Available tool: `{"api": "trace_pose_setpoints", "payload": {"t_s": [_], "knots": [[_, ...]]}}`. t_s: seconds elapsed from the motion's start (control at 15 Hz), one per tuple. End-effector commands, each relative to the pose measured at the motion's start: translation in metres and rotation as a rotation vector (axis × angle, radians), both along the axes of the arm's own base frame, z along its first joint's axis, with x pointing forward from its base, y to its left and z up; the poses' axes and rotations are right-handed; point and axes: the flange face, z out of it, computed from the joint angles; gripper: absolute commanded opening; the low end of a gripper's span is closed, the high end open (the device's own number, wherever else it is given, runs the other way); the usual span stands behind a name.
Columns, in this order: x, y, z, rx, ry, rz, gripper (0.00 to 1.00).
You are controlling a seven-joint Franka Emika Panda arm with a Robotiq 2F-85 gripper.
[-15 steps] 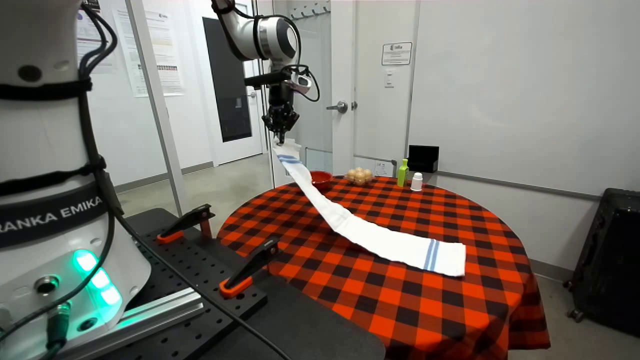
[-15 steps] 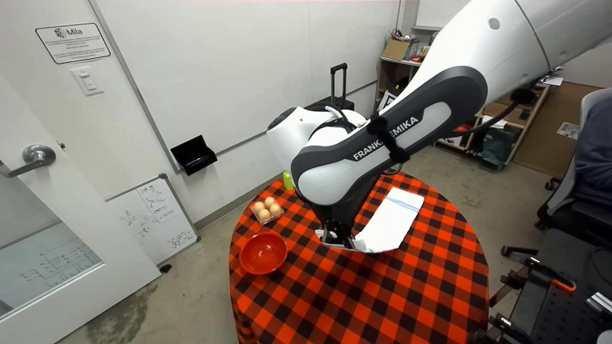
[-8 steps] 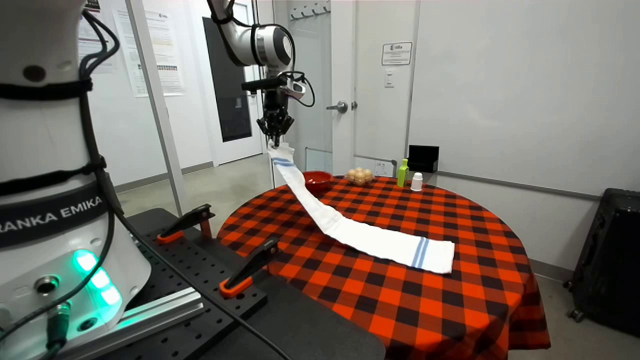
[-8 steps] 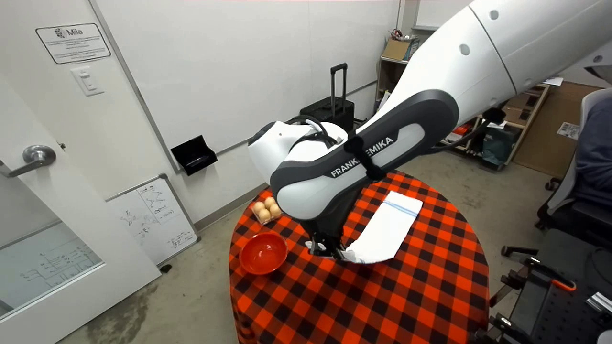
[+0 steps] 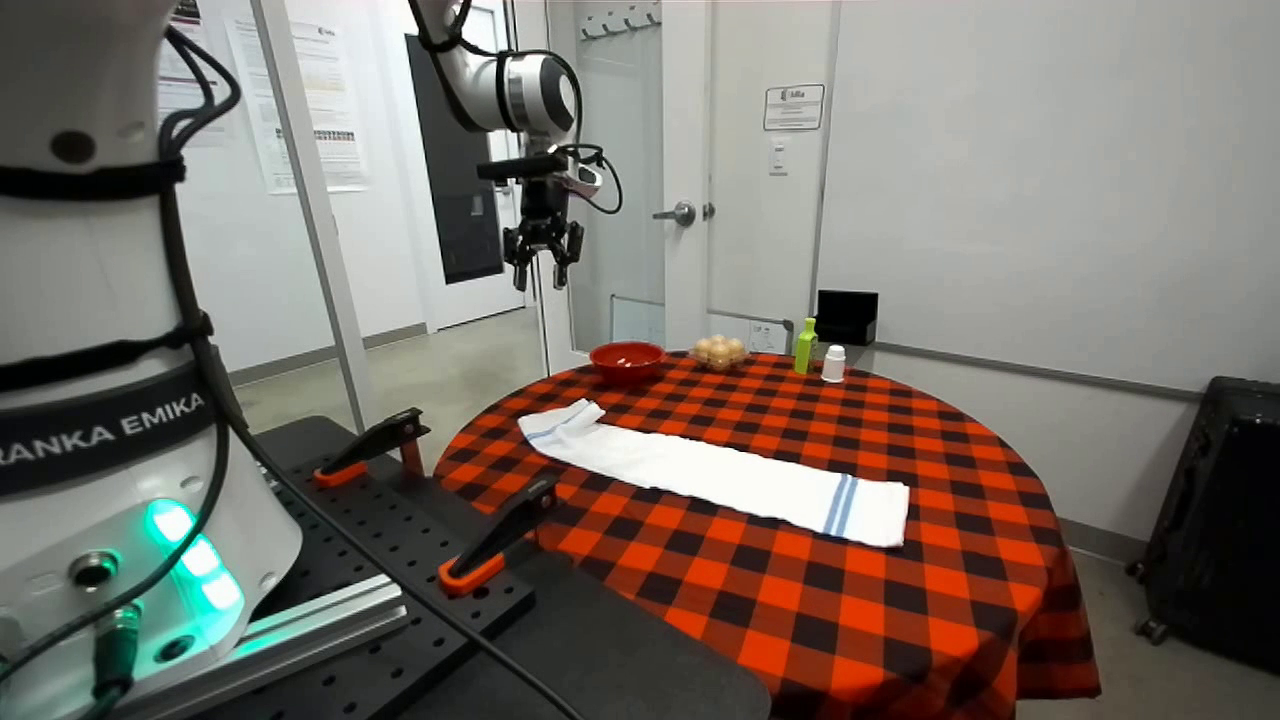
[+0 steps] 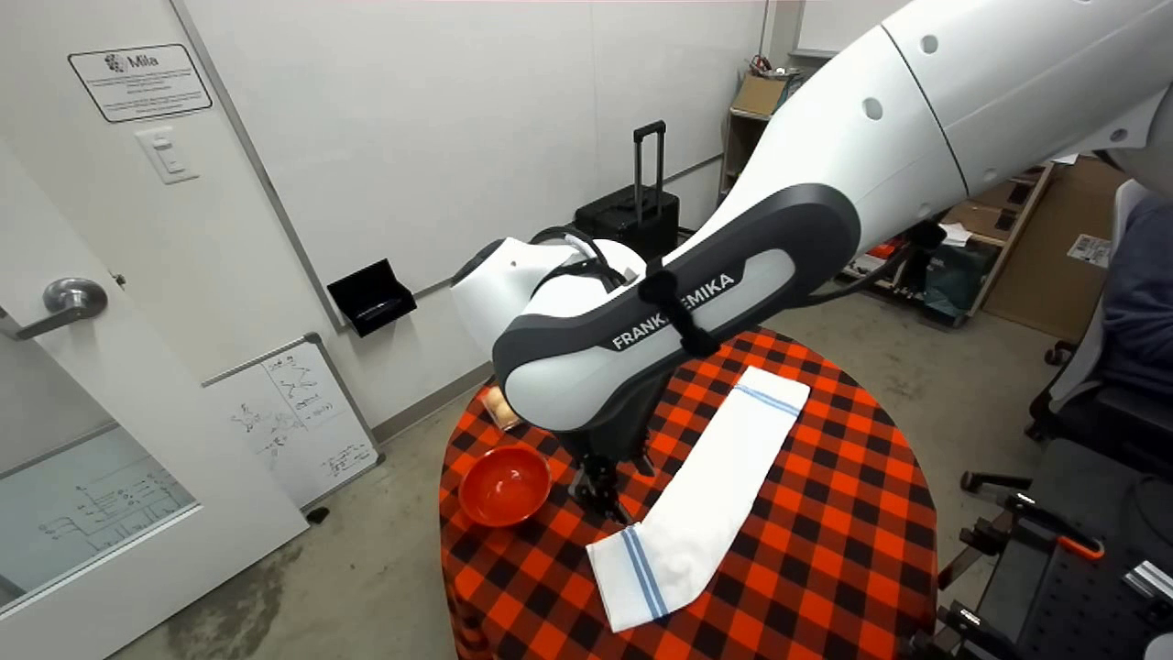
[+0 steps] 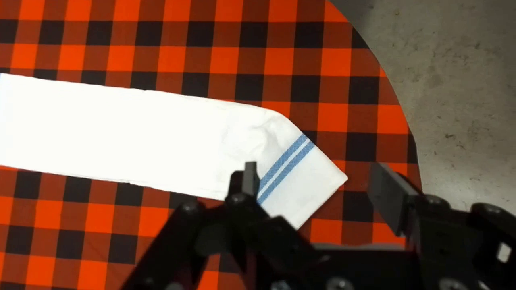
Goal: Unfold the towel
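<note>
"The round checked table: what's on it?"

"The towel, stretched out long, its bent, striped end near the edge. A bowl sits near the edge too."

"And the gripper?"

"It hangs above that bent end, apart from the towel, jaws spread."
</note>
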Motion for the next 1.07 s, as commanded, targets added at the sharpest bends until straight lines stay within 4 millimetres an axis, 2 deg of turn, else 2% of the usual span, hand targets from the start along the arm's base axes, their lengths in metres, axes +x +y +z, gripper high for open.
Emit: {"api": "trace_pose_setpoints", "payload": {"t_s": [0.0,0.2,0.33,0.47,0.6,0.8,1.0], "knots": [[0.004,0.007,0.016,0.023,-0.009,0.019,0.99],[0.009,-0.001,0.027,0.027,-0.054,0.002,1.00],[0.018,-0.020,0.039,0.012,-0.137,-0.047,1.00],[0.026,-0.050,0.052,-0.014,-0.219,-0.085,1.00],[0.025,-0.089,0.061,-0.061,-0.272,-0.065,1.00],[0.007,-0.148,0.066,-0.116,-0.294,-0.064,1.00],[-0.022,-0.197,0.068,-0.092,-0.280,-0.166,1.00]]}}
